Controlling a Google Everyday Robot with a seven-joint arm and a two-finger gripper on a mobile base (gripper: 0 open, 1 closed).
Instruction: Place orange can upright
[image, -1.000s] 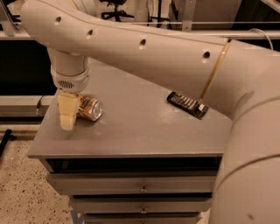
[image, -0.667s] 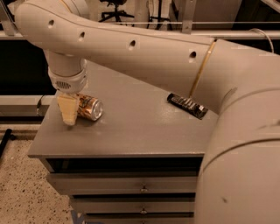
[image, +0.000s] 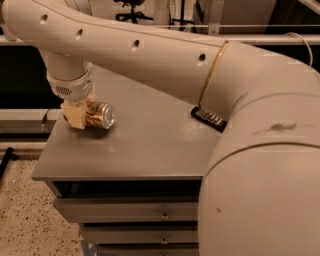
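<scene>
The orange can (image: 101, 115) is orange-gold with a silver end facing right. It lies on its side at the left of the grey table (image: 150, 150). My gripper (image: 80, 119) comes down from above at the table's left side and is closing on the can's left part. One pale finger (image: 74, 116) covers the can's near left side. The can rests on the tabletop. The far finger is hidden behind the can.
A flat black packet (image: 210, 118) lies on the right of the table, partly behind my arm. My large white arm (image: 210, 70) spans the view above the table. Drawers (image: 162, 215) sit under the tabletop. The speckled floor (image: 25, 215) lies to the left.
The gripper has closed further, and the can is still on the tabletop, still on its side.
</scene>
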